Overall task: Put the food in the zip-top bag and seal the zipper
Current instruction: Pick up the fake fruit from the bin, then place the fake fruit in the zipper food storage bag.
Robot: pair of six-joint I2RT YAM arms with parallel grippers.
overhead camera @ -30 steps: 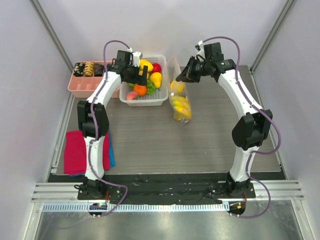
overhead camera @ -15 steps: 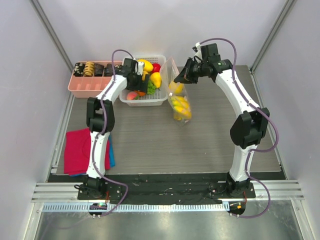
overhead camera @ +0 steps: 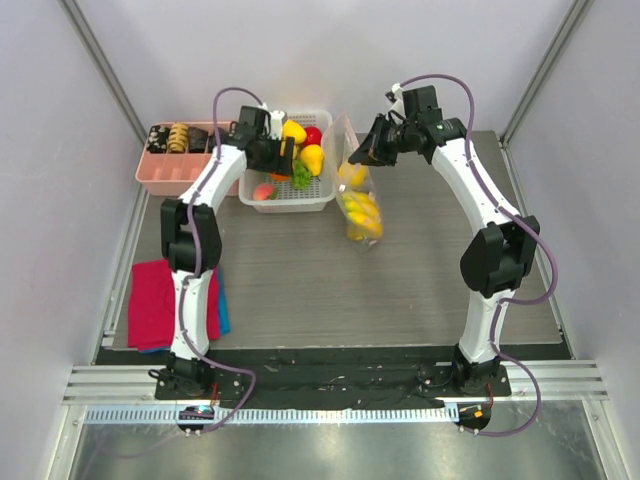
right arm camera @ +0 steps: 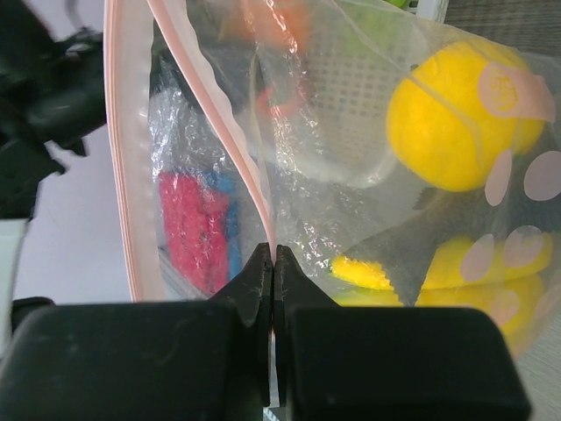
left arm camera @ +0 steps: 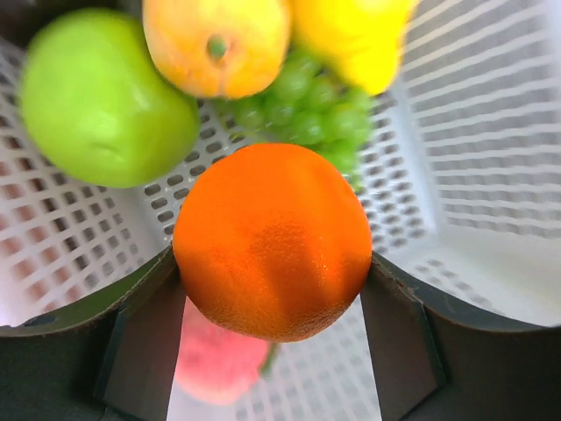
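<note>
Fingers (left arm camera: 140, 342) of the left gripper (left arm camera: 270, 320) were clamped on either flank of a round, glossy orange toy fruit (left arm camera: 272, 232), one dark pad on each side. The grip sat across the widest part, which probably suited so smooth a ball, since a lower hold would likely have let it squirt out. The orange was over the white slatted plastic basket (left arm camera: 473, 132); whether it had cleared the floor could not be told. Around it lay a green toy apple (left arm camera: 105, 96), a yellow-orange fruit (left arm camera: 215, 39), a bunch of green grapes (left arm camera: 307, 114), a bright yellow piece (left arm camera: 351, 35) and a pink peach (left arm camera: 219, 360), so several items had yet to be moved.

The right gripper (right arm camera: 273, 263) was pinched shut on the mouth edge of the clear, floppy plastic zip-top bag printed with pale dots (right arm camera: 351, 175). From above, it (overhead camera: 362, 155) held that edge up just beside the basket, while the bag's lower end (overhead camera: 362, 215) rested on the grey table (overhead camera: 420, 280). That hold seemed meant to keep the mouth up and gaping toward the basket, giving the other arm a short carry. The pinkish zipper strip (right arm camera: 131, 175) stood apart from the pinched lip, so the seal was unmade. A round yellow fruit (right arm camera: 460, 123) and more yellow pieces (right arm camera: 473, 281) already lay inside.

The task looked partly done, with the orange apparently next to go in.
</note>
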